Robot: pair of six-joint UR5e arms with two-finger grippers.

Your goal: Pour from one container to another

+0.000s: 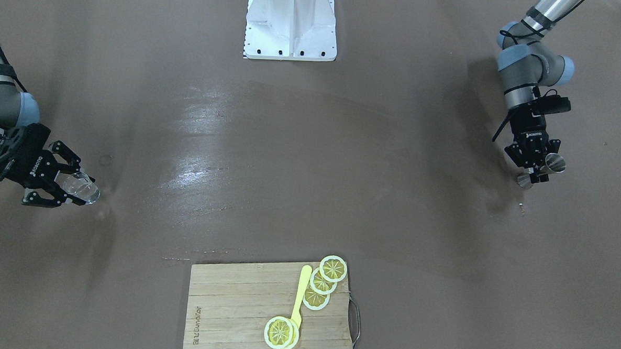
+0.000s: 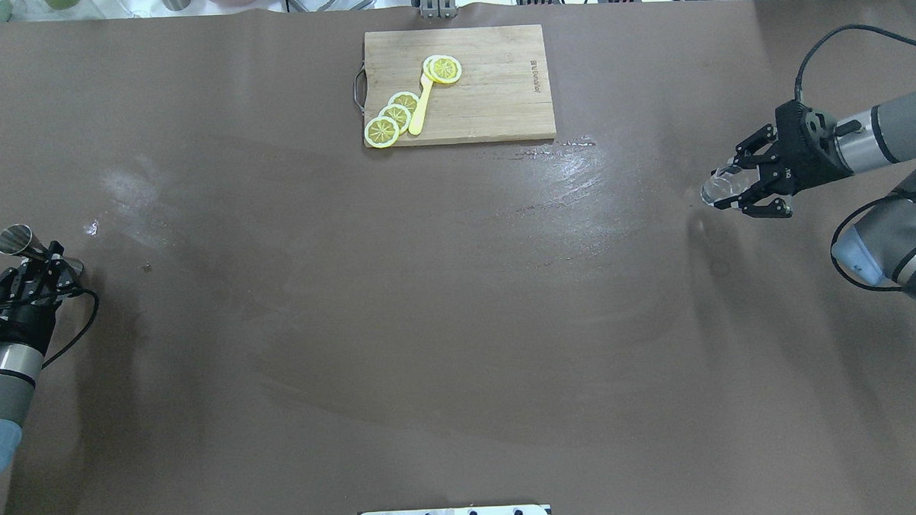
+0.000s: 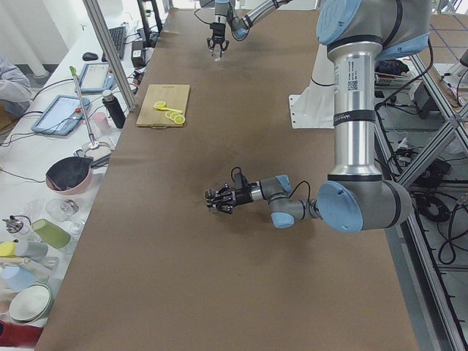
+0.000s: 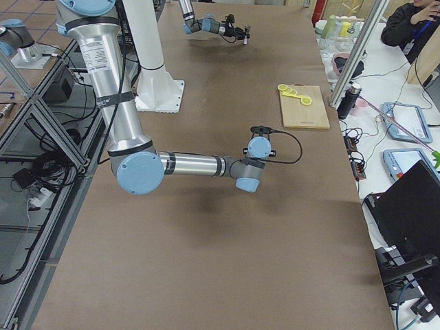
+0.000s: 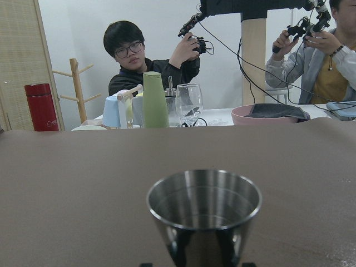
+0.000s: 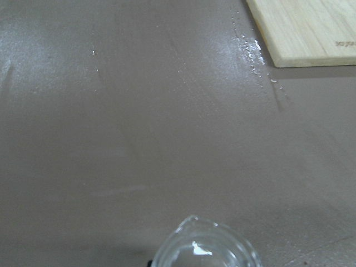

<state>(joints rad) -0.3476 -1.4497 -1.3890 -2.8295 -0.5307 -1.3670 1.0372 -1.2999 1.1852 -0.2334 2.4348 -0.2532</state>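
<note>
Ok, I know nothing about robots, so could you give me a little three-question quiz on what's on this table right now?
1. True or false: the clear glass and the metal jigger are touching.
2. What lies on the cutting board? A. lemon slices B. a bowl C. a bottle
3. Which gripper holds the jigger?
Key: 1. False, they are at opposite ends of the table. 2. A. 3. The left gripper.
</note>
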